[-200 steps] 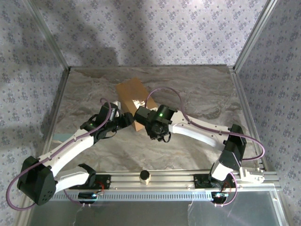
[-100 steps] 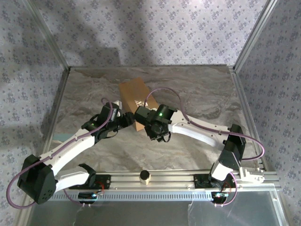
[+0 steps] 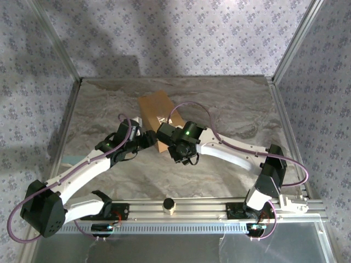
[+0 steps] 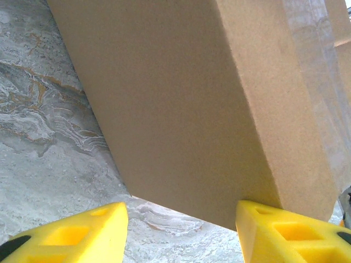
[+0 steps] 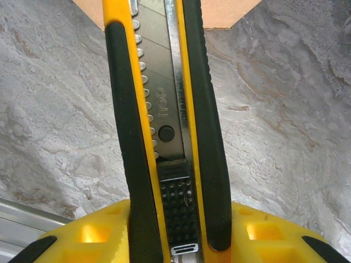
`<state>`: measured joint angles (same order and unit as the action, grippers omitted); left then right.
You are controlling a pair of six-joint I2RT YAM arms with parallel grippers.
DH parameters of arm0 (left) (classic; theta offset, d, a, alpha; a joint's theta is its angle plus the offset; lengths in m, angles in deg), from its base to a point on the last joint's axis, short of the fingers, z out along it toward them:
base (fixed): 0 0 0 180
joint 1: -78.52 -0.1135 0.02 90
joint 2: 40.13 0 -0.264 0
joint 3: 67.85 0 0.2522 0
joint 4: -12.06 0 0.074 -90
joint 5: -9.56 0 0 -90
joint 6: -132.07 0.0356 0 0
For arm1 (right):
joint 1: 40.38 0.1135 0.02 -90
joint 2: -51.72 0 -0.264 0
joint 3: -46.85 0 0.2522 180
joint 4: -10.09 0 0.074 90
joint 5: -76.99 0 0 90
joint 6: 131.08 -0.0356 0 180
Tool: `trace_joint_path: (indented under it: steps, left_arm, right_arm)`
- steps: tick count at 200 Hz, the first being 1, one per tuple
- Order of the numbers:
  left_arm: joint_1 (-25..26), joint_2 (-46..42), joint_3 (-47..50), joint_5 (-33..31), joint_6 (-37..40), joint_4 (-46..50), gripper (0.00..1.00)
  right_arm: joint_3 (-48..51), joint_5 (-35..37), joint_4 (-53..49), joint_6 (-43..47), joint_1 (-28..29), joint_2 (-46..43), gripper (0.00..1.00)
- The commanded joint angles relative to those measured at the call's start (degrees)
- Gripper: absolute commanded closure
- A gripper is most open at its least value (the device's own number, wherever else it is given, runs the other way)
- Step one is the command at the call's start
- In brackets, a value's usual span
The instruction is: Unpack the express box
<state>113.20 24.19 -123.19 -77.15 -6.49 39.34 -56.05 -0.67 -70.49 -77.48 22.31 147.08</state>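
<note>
From above, the express box [image 3: 155, 109] lies on the marble table [image 3: 236, 109]. Its long axis runs away from the arm bases, and the far end leans slightly left. Both arms cover its near end. The left wrist view shows the left gripper [image 4: 178, 235] about half open, right at the box's plain side wall. The right wrist view shows the right gripper [image 5: 178, 233] clamped on a yellow-black utility knife [image 5: 164, 109] that points toward the box.

Tan express box [image 3: 155, 109], yellow/blk knife [image 5: 164, 126], grey marbled table [image 3: 230, 109], lilac floral walls [image 3: 192, 38]
</note>
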Motion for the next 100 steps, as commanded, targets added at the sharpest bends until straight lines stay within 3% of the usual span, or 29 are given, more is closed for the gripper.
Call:
trace_joint_path:
  steps: [1, 100]
  left_arm:
    - [1.58, 0.55, -2.37, 2.69, -0.18, -3.67, 0.45]
    - [2.68, -0.26, -2.34, 1.35, -1.02, -2.98, 0.45]
  right_arm:
    - [-0.93, -4.99, 5.55, 3.71, 1.27, 0.2, 1.0]
    - [-2.63, -4.97, 5.86, 3.97, 2.89, 1.72, 1.0]
